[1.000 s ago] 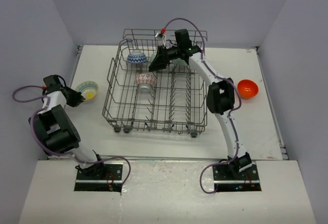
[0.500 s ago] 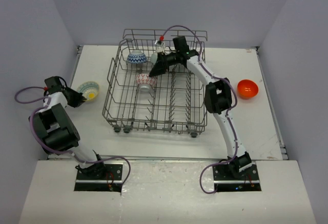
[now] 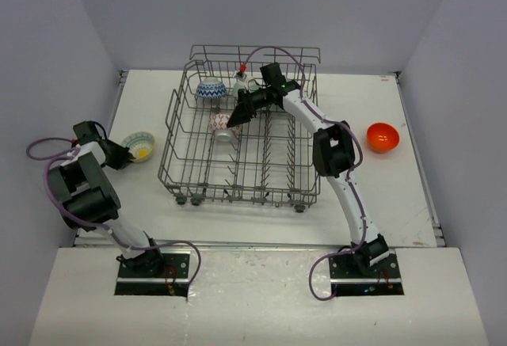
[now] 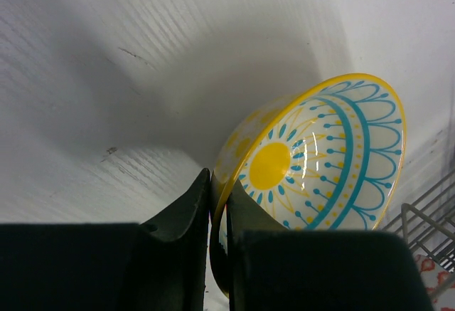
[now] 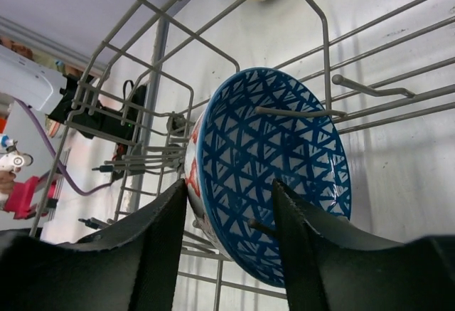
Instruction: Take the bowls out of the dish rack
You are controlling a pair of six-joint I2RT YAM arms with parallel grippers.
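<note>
**Item 1: red-and-white bowl** (image 3: pixel 224 124)
- Place: inside the dish rack (image 3: pixel 169 152), left-centre rows, standing on edge between the tines.
- Hand: the right gripper (image 3: pixel 234 115) is your nearer one, reaching in from the far right.
- Jaws: apart, straddling the rim. One finger (image 5: pixel 153 254) sits behind the outer wall and the other before the blue-latticed inside. No pinch shows.
- Bearing: the bowl lies straight ahead of the fingers, open face toward them. Your next move is probably to close, then lift up clear of the tines.

**Item 2: cream bowl** (image 3: pixel 139 144)
- Place: outside the rack, over the left of the table (image 3: pixel 412 203), tilted.
- Hand: the left gripper (image 3: pixel 117 153) is clamped on its rim.

**Views**
- The overhead view gives you both arms and the rack, but hides the straddle.
- The right wrist view shows the straddle.
- Only the left wrist view shows the pinch. You cannot tell whether that bowl rests on the table.
</note>
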